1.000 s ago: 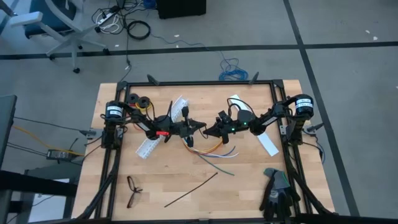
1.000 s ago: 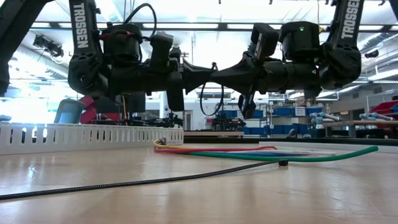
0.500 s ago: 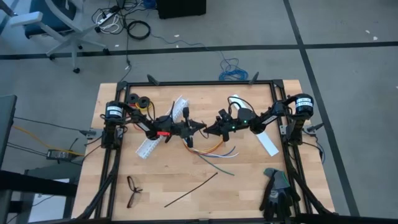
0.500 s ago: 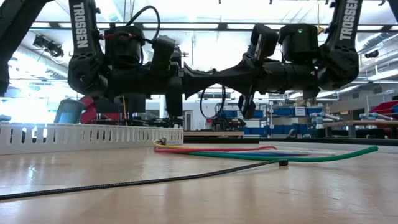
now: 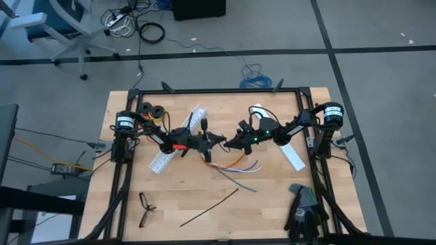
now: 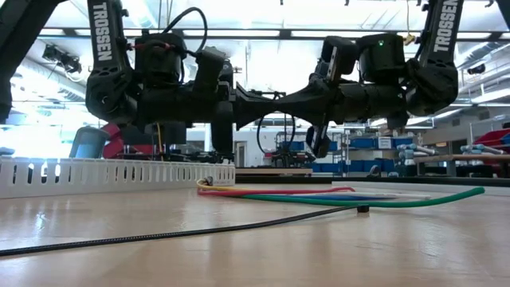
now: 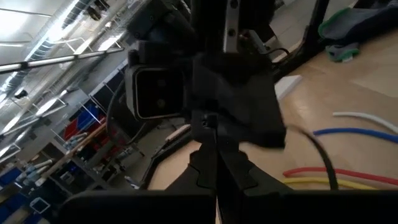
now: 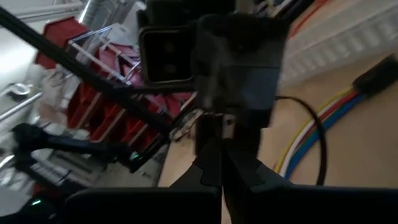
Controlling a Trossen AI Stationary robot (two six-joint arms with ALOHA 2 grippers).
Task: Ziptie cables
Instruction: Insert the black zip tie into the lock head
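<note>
Both arms meet nose to nose above the table. The left gripper [image 5: 219,139] and right gripper [image 5: 229,143] are clenched tight, tips nearly touching, and a thin black loop, likely a ziptie [image 6: 275,134], hangs between them. Just below the grippers lie the cables [image 5: 231,163], not yet bound. Farther toward the table's front edge, a spare ziptie [image 5: 208,207] lies straight. They seem to be threading the tie; next, the loop must go around the cables.

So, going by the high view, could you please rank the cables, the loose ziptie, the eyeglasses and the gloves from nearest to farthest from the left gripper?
From the left gripper, raised at table centre:
1. Cables, just below it.
2. Ziptie, front centre.
3. Eyeglasses, front left corner.
4. Gloves, front right corner; close to the eyeglasses' distance, so the last two are uncertain.
</note>
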